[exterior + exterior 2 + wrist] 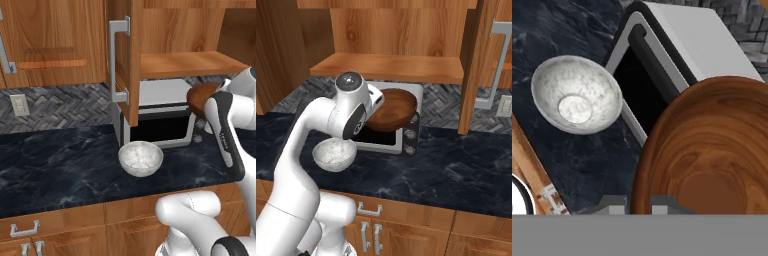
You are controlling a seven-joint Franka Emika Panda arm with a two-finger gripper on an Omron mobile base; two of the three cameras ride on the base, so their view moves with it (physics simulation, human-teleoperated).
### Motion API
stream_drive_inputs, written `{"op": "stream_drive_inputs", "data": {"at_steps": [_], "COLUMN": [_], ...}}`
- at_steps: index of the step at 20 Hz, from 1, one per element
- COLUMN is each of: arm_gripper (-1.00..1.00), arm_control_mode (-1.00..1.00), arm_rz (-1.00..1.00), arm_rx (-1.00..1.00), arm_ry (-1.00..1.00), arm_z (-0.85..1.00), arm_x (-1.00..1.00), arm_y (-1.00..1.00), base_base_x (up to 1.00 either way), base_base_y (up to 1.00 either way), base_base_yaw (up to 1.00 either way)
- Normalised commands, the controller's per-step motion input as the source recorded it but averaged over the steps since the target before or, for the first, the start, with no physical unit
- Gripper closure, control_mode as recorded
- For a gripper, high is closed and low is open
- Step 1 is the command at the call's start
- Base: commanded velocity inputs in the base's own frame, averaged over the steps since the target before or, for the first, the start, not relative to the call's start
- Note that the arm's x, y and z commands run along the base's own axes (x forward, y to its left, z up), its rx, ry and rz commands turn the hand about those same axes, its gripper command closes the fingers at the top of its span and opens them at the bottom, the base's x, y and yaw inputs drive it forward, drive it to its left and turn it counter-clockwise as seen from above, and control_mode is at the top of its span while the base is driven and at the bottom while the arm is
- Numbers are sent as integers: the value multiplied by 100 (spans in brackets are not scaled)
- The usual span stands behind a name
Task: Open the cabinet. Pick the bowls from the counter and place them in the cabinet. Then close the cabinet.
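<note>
The cabinet stands open, its left door (125, 60) swung out and its wooden shelf (190, 64) (388, 67) bare. My gripper (643, 206) is shut on the rim of the dark brown wood bowl (712, 150) (393, 110) (200, 97), holding it tilted in the air in front of the toaster oven, below the shelf. One fingertip (614, 204) sits outside the rim and the other inside. The whitish-grey speckled bowl (140, 157) (333, 154) (576, 102) rests upright on the black counter (60, 165) (456, 165), apart from the hand.
A white toaster oven (160, 115) (401, 135) (682, 50) stands on the counter under the shelf, behind both bowls. The right cabinet door (473, 65) also hangs open. Drawers with silver handles (24, 229) run below the counter's front edge.
</note>
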Motion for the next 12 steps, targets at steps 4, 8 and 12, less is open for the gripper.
{"op": "stream_drive_inputs", "data": {"at_steps": [4,8,12], "arm_gripper": [100,100,100], "arm_control_mode": [-100,-100,-100], "arm_rz": [8,0,0], "arm_rx": [-2,0,0], "arm_ry": [0,-2,-1], "arm_z": [41,45,51], "arm_x": [-13,-15,-8], "arm_y": [0,-11,-13], "base_base_x": [0,0,0], "base_base_y": [0,0,0], "base_base_yaw": [0,0,0]}}
